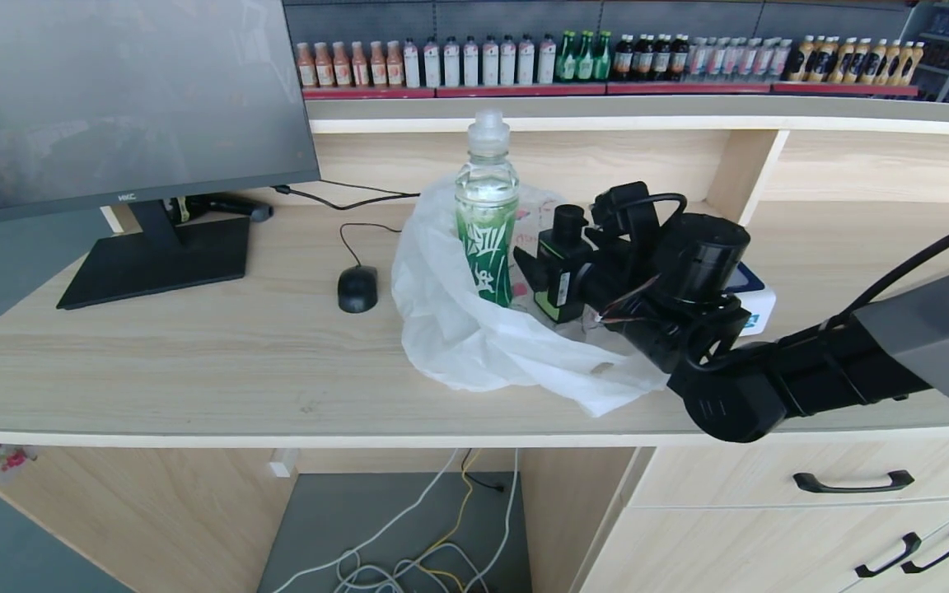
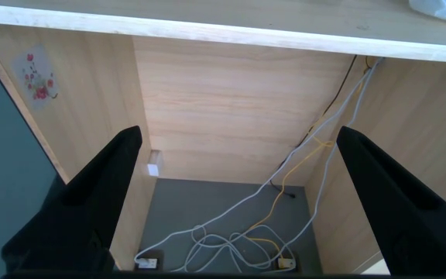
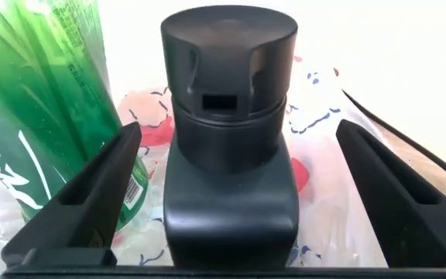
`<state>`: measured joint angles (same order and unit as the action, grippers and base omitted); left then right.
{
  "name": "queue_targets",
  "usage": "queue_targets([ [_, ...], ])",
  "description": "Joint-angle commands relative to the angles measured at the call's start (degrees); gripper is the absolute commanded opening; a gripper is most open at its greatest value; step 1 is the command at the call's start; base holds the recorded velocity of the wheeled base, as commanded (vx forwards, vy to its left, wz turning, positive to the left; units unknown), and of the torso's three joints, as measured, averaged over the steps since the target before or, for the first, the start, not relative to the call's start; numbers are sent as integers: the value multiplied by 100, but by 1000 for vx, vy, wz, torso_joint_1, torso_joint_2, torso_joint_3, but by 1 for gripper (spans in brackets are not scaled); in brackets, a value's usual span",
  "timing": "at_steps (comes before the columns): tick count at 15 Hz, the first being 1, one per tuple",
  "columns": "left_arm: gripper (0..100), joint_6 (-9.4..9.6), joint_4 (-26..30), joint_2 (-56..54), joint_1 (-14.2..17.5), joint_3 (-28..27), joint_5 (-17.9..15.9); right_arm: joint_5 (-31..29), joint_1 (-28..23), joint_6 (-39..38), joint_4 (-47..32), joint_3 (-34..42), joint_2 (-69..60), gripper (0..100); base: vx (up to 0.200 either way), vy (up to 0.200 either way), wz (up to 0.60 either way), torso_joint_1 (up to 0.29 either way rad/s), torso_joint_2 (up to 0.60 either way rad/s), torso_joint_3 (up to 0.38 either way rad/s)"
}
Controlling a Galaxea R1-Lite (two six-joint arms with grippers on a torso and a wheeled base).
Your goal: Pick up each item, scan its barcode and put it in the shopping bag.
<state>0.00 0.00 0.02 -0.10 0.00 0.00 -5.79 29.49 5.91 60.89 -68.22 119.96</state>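
Green-labelled and clear above the label, one bottle stands upright inside the white shopping bag, long axis vertical and pale cap at the top. The bag lies crumpled and open on the pale wood worktop, near the middle, and I count one bag and one bottle in it.

From the right, the right arm lies low over the worktop. Its claw is spread wide at the bag's mouth, with a single black device with a round top sitting between the fingers. The wrist view shows a gap on each side of it, so the claw grips nothing. That close view also catches a barcode patch low on the bottle's label and red and blue print on the bag, the barcode lost from the head camera.

The left claw hangs above and out beyond the worktop's edge, open and empty, facing the kneehole where white and yellow cables trail on the floor.

Also on the worktop are one dark monitor, one black mouse just left of the bag, and a white and blue box partly under the right arm
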Motion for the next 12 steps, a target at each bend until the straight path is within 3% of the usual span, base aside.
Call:
queue_targets([
  [1, 100, 0, 0, -2, 1, 0, 0, -1, 4, -2, 19, 10, -157, 100, 0, 0, 0, 0, 0, 0],
  [6, 100, 0, 0, -2, 10, 0, 0, 8, 4, -20, 63, 379, -851, 100, 0, 0, 0, 0, 0, 0],
  [9, 100, 0, 0, -2, 1, 0, 0, 8, 4, -29, 555, 1548, -1774, 100, 0, 0, 0, 0, 0, 0],
  [12, 100, 0, 0, -2, 10, 0, 0, -10, -251, -266, 1425, 3500, -3048, 100, 0, 0, 0, 0, 0, 0],
])
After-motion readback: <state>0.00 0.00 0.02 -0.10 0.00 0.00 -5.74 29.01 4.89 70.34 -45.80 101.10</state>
